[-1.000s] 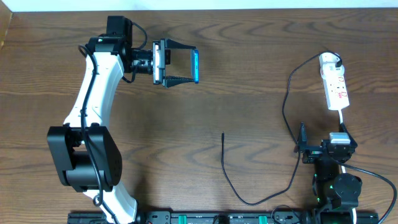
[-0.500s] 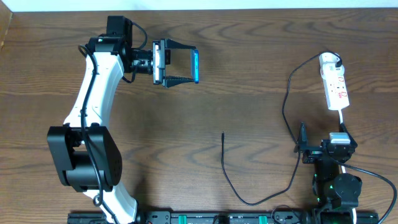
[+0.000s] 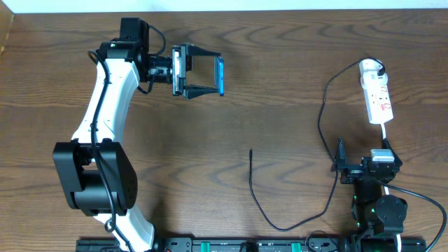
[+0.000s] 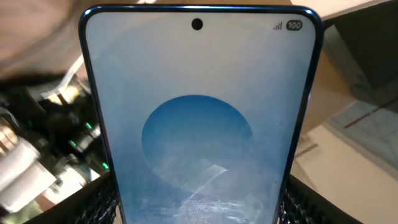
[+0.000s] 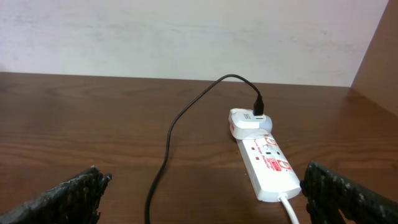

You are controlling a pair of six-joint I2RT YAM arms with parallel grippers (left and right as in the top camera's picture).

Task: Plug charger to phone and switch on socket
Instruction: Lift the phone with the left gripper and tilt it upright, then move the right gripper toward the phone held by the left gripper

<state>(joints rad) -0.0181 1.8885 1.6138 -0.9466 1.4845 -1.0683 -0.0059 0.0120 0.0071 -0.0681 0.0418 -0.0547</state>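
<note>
The phone (image 3: 220, 75) is held on edge above the table's far left, my left gripper (image 3: 218, 74) shut on its two long sides. In the left wrist view its light blue screen (image 4: 198, 124) with a blue circle fills the frame between the dark pads (image 4: 99, 202). The charger cable (image 3: 253, 185) lies loose, its plug tip near the table's middle. It loops right and up to the white adapter (image 3: 369, 67), which sits in the socket (image 3: 379, 100) at the far right. My right gripper (image 3: 364, 154) stands open just short of the socket (image 5: 268, 167), with nothing between its fingers.
The socket's white cord (image 3: 386, 133) runs down toward the right arm's base. A rail (image 3: 231, 245) with green marks lines the table's front edge. The charger cable (image 5: 180, 118) crosses the wood ahead of the right gripper (image 5: 205, 199).
</note>
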